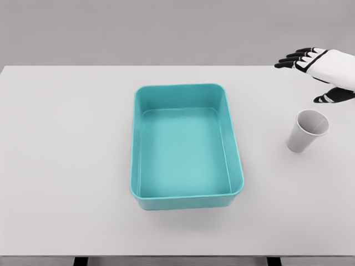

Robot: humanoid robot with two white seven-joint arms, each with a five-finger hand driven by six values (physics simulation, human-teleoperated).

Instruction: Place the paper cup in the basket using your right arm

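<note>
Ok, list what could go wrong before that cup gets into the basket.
1. The paper cup stands upright and unheld; the right hand, open above it, could knock it over while closing in.
2. It stands near the table's right edge and could roll off.
3. It could catch the basket wall when carried across.

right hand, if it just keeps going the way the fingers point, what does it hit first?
Probably nothing. The right hand, open, points its fingers left along the table's far edge. The paper cup sits nearer than that line, and so does the basket, though depth is hard to judge from one view.
</note>
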